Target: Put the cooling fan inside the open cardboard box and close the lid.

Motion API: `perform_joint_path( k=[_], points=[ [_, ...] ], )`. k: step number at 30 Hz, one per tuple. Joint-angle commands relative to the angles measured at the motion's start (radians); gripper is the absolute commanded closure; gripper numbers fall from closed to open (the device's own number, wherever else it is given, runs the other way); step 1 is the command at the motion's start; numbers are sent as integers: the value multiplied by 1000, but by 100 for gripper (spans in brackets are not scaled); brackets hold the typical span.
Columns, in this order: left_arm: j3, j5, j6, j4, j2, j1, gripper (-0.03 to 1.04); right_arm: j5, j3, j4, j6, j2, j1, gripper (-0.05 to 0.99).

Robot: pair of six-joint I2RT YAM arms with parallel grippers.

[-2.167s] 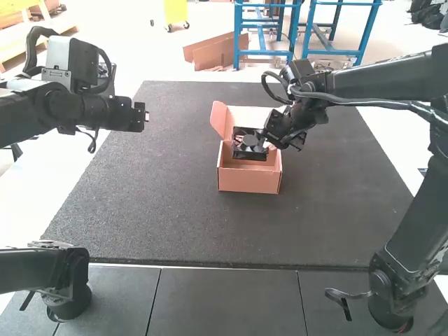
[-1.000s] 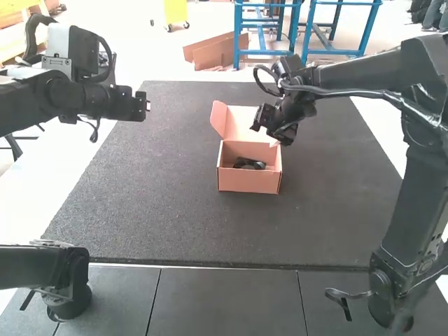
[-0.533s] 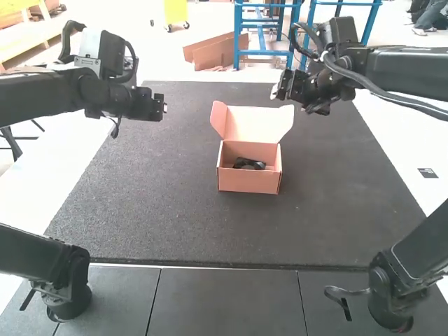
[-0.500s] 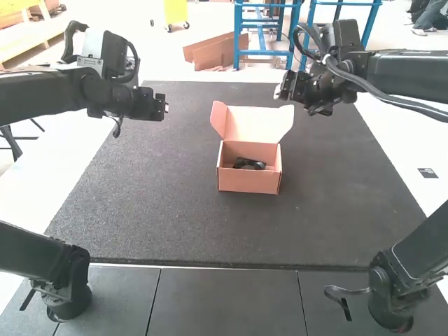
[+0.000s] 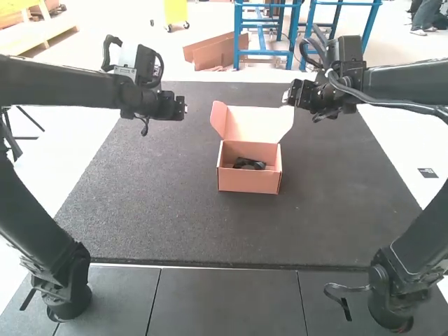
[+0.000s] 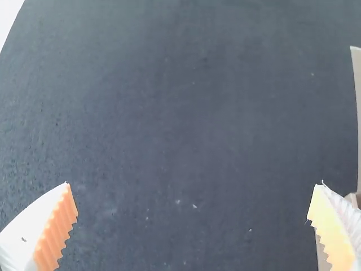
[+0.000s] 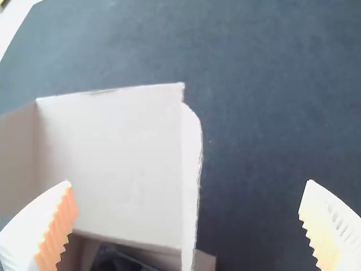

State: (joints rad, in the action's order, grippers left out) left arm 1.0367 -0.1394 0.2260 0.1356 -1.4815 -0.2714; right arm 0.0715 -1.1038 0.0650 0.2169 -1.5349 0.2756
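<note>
Just below the right gripper (image 5: 288,94), whose white ribbed fingers (image 7: 330,223) are spread wide around nothing, stands the upright lid (image 5: 255,124) of the small open brown cardboard box (image 5: 250,178); nearer that gripper's base than the lid, down inside the box, lies the black square cooling fan (image 5: 248,164); the left gripper (image 5: 182,110) hangs to the side of the box, apart from its raised side flap (image 5: 221,120), over the dark textured rubber mat (image 5: 140,203); its orange-padded fingers (image 6: 53,231) are likewise spread and empty.
</note>
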Motion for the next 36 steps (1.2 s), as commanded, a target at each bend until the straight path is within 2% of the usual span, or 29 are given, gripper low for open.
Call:
perform_joint_path(
  k=[1,5,14,19,23,27,31,36],
  points=[
    [49,-26,7,-41,-42,-3,4,21,-80,-1,-31,-37,-18,3],
    [77,-28,7,-73,-103,-3,4,48,-140,33,-30,-87,-18,3],
    [117,-25,-1,-137,-198,-8,4,68,-206,76,-30,-140,-16,3],
    [123,6,-4,-168,-235,-19,4,108,-237,122,-33,-166,-21,3],
    [131,54,-8,-192,-263,-49,4,132,-237,119,-27,-169,-39,3],
    [148,77,-10,-211,-280,-83,4,146,-237,119,-22,-174,-44,3],
    [172,77,-7,-212,-292,-111,4,157,-234,119,-19,-180,-53,3],
    [194,75,-5,-214,-295,-118,4,172,-225,119,-19,-180,-64,3]
  ],
)
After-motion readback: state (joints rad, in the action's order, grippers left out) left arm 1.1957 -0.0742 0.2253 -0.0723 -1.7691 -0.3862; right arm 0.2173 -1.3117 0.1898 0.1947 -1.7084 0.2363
